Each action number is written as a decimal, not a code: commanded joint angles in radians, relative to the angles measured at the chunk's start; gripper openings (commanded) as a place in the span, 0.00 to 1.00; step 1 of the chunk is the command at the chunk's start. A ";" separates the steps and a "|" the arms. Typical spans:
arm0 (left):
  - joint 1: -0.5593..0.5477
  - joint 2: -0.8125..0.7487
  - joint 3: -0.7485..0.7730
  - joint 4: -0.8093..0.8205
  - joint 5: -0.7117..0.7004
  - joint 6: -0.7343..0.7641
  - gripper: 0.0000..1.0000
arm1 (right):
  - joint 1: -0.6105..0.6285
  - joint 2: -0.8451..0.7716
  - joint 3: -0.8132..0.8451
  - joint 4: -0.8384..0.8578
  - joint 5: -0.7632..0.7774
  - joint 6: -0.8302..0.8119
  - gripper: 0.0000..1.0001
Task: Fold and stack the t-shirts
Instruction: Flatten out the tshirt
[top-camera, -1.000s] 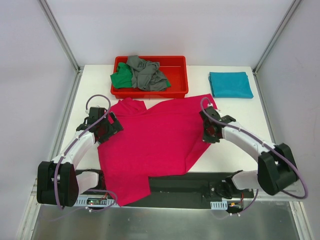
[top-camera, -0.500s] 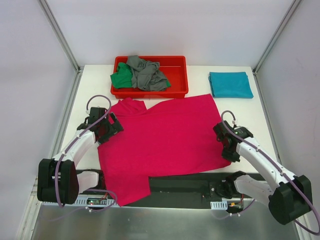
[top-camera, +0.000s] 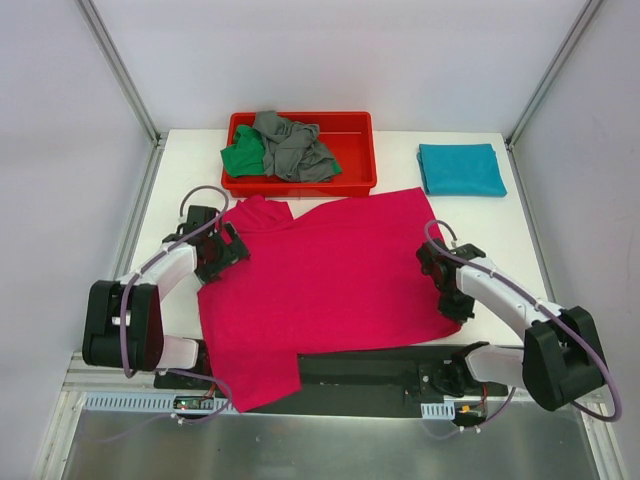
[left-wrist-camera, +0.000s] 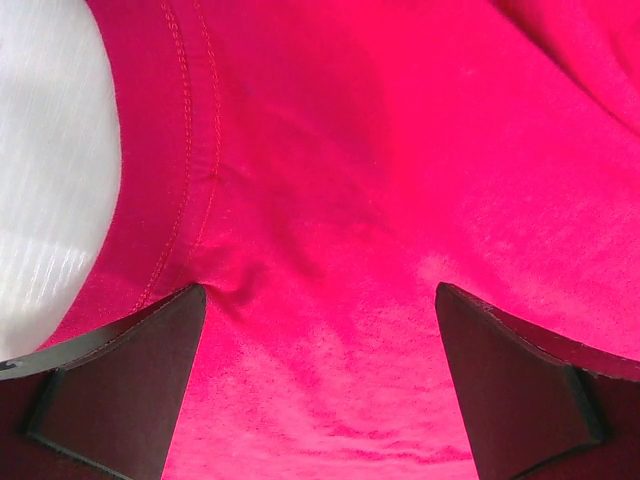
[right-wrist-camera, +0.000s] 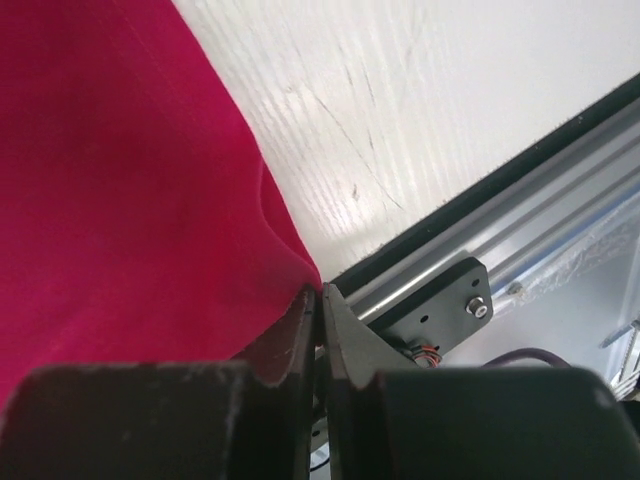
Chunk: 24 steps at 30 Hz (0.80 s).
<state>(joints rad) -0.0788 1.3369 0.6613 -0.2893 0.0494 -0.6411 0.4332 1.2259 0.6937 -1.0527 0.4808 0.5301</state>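
**A:** Magenta shirt (top-camera: 320, 285) lies spread on the surface (top-camera: 480, 230) between both hands. Grips?

**B:** Right hand (top-camera: 460, 310) is pinched shut on its near-right edge. The left hand (top-camera: 224, 250) stands wide over the opposite stitched edge. The long axis seems to slant from beyond the right hand toward near-left.

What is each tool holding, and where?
Right tool pinches the pink t-shirt at its right edge, near the near corner. Left tool is open over the same shirt, holding nothing.
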 joint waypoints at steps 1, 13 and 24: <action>-0.004 0.106 0.038 0.050 0.027 -0.029 0.99 | -0.011 0.030 0.027 0.074 -0.019 -0.071 0.07; -0.006 0.361 0.248 0.102 0.036 -0.011 0.99 | -0.074 0.050 0.006 0.180 -0.034 -0.123 0.06; -0.025 0.305 0.264 0.147 0.089 0.023 0.99 | -0.120 0.001 -0.013 0.264 -0.091 -0.188 0.06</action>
<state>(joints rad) -0.0818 1.7233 1.0065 -0.1215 0.1135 -0.6437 0.3218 1.2739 0.6907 -0.8196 0.4179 0.3820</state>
